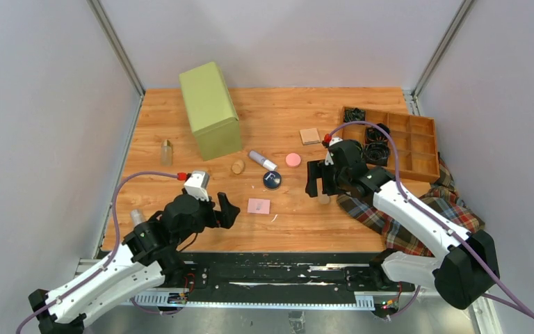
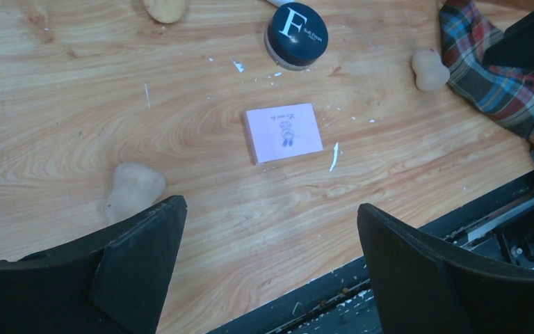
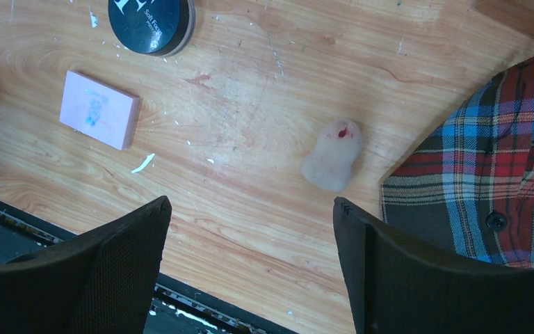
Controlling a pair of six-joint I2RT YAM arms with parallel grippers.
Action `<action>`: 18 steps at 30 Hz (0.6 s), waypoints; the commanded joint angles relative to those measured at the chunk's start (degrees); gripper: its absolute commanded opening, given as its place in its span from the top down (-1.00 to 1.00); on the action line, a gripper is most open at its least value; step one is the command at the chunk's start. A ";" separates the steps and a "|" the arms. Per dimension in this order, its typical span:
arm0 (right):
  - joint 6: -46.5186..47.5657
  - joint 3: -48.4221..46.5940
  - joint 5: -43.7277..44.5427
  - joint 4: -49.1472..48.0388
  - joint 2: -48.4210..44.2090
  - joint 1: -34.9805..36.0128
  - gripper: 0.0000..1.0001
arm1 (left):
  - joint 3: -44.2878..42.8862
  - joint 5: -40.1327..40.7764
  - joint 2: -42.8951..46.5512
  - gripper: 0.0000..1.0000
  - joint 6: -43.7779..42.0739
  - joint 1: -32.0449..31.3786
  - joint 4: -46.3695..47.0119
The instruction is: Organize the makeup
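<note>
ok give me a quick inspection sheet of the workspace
surface: wooden table, white flecks
job's things: white tube, pink disc, navy compact, pink pad, tan square, sponges, clear bottles, all loose on the table
clutter: green box, plaid cloth, black bands in wooden tray
grippers: left gripper open, facing pink pad; right gripper open, near a sponge; both empty
cables: purple cable loops off each arm
surroundings: grey walls

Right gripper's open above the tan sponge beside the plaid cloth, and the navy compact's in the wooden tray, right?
No: the navy compact lies on the table near the pink pad, outside the wooden tray, as the top view shows. The rest is right.
</note>
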State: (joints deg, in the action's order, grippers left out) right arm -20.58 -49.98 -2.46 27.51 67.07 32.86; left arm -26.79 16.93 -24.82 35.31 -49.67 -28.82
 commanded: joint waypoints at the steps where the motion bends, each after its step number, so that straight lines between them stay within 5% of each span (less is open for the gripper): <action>1: -1.75 0.75 0.75 -1.66 -1.09 0.84 -0.71 | -2.17 -1.73 -3.44 -0.96 -2.52 -0.43 3.54; 14: -6.12 4.70 -2.56 -5.30 -2.16 0.84 -0.71 | -10.31 -3.88 -16.75 -0.96 -3.35 -0.38 4.01; 18: -6.73 5.70 -3.15 -5.45 -3.23 0.92 -0.71 | -17.27 3.61 -21.07 -0.96 -6.28 0.39 0.29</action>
State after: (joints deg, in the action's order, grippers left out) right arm -25.56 -45.60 -4.32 23.59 65.78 32.86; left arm -37.45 14.76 -43.53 32.01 -49.69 -27.49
